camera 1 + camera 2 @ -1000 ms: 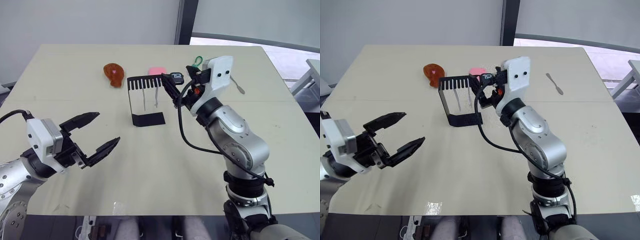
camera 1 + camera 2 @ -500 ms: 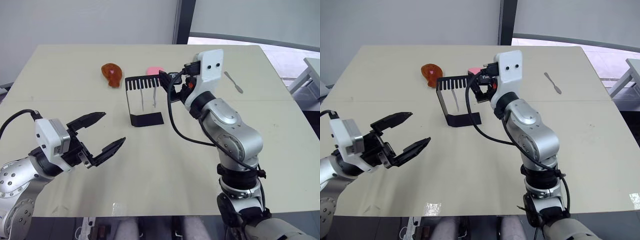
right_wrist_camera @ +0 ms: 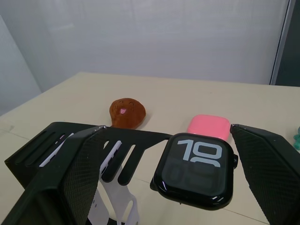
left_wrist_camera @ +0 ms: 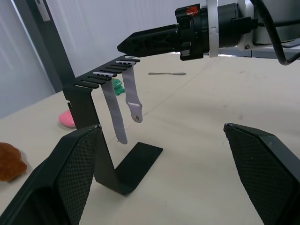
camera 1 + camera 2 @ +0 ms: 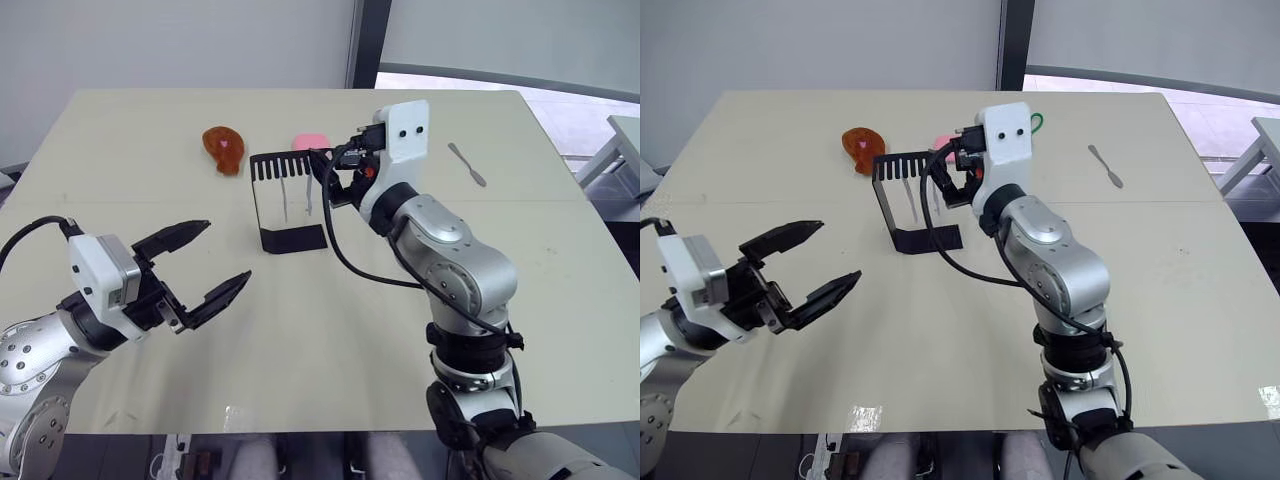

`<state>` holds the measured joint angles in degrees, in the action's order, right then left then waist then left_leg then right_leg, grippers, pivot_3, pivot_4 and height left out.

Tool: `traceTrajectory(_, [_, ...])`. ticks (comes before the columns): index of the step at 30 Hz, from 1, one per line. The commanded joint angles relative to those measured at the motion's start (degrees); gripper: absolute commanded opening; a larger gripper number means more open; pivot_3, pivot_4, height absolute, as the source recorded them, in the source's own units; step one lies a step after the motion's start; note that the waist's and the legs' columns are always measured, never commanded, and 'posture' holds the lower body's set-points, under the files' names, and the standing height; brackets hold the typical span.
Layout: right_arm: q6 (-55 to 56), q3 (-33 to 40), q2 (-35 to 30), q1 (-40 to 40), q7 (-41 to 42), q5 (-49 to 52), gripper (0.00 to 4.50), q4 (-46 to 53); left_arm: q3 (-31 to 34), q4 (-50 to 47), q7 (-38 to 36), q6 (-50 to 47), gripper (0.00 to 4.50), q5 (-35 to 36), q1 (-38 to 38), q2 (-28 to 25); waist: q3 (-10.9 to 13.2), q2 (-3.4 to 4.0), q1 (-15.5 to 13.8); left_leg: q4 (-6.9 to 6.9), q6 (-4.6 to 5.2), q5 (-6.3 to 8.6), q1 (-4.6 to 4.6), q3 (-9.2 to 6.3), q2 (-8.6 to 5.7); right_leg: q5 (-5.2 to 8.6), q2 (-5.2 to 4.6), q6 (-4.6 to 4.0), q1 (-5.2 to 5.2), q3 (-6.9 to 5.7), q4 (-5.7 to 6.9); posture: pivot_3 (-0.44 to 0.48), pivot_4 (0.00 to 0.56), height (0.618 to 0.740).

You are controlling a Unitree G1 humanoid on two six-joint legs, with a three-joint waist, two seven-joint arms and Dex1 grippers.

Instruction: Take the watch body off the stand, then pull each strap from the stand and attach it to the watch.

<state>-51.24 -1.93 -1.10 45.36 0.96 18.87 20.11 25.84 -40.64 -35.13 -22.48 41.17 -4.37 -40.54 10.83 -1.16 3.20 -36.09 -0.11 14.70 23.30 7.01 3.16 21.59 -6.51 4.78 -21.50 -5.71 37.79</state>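
Right wrist view: my right gripper (image 3: 165, 176), fingers spread, flanks the watch body (image 3: 194, 169) on the stand (image 3: 89, 140); an off-centre pinch could tip it off. Left gripper (image 5: 200, 265) spread, idle.

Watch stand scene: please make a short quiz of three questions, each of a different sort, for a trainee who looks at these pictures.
1. True or false: the watch body sits at the end of the stand, between the open fingers of the right gripper.
2. How many straps hang from the stand's slotted top?
A. one
B. two
C. four
3. Fill in: the left gripper is ____ and holds nothing.

Key
1. True; the fingers flank the watch body and are not closed on it.
2. B
3. open
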Motion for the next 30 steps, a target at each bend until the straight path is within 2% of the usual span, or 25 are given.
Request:
traceTrajectory(1, [0.5,0.7,0.6,0.3,-1.4,-0.9,4.5,2.3,-0.1,-2.4,0.3,0.6,4.49,0.0,0.6,-0.4,0.0,0.0,0.0,0.0,0.0,0.0,0.0,0.0,0.0,0.0,0.0,0.0,0.0,0.0,0.0,0.0,0.15,0.74])
traceTrajectory(16, [-0.3,1.1,0.5,0.2,-2.1,-2.6,4.5,3.0,-1.5,-1.7,0.3,1.1,4.49,-1.1,0.6,0.4,0.0,0.0,0.0,0.01,0.0,0.0,0.0,0.0,0.0,0.0,0.0,0.0,0.0,0.0,-0.01,0.0,0.15,0.74])
traceTrajectory(30, [-0.5,1.2,1.4,0.4,-2.1,-2.6,4.5,2.2,0.9,-2.4,0.8,0.9,4.49,-1.0,-0.8,-0.1,0.0,0.0,0.0,0.02,0.0,0.0,0.0,0.0,0.0,0.0,0.0,0.0,0.0,0.01,-0.04,0.0,0.15,0.74])
